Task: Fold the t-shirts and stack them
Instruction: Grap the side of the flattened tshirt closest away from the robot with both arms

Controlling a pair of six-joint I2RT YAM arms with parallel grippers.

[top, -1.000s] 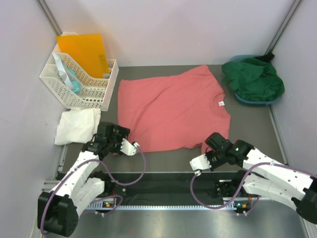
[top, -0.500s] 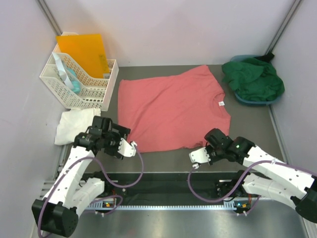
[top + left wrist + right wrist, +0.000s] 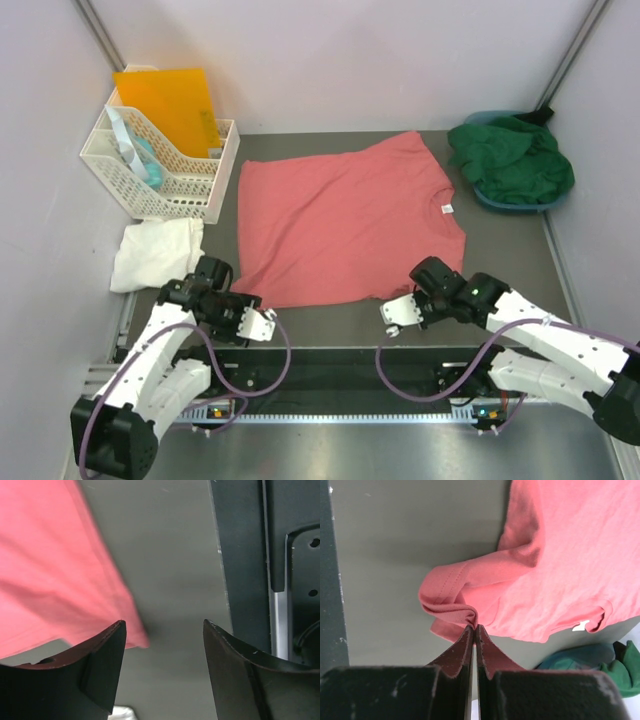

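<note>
The salmon-pink t-shirt (image 3: pixel 340 220) lies spread flat mid-table, its white neck label (image 3: pixel 447 209) at the right. My right gripper (image 3: pixel 428 286) is shut on the hem of its near-right sleeve (image 3: pixel 451 605), and the cloth bunches at the fingertips (image 3: pixel 474 626). My left gripper (image 3: pixel 228 297) hovers open at the shirt's near-left corner (image 3: pixel 135 635). That corner lies just beside the left finger (image 3: pixel 107 650), showing between the jaws (image 3: pixel 163 625). The dark green t-shirt (image 3: pixel 512 158) is crumpled at the back right. The white t-shirt (image 3: pixel 155 252) lies bunched at the left.
A white lattice basket (image 3: pixel 160 165) with an orange folder (image 3: pixel 170 100) stands at the back left. The green shirt rests in a blue basin (image 3: pixel 500 203). A black rail (image 3: pixel 250 555) runs along the near table edge by the left gripper. Walls close in left, right and back.
My left gripper has swung toward the near edge at the shirt's near-left corner, and its jaws have narrowed somewhat. The right gripper has shifted slightly toward the back, still holding the sleeve.
</note>
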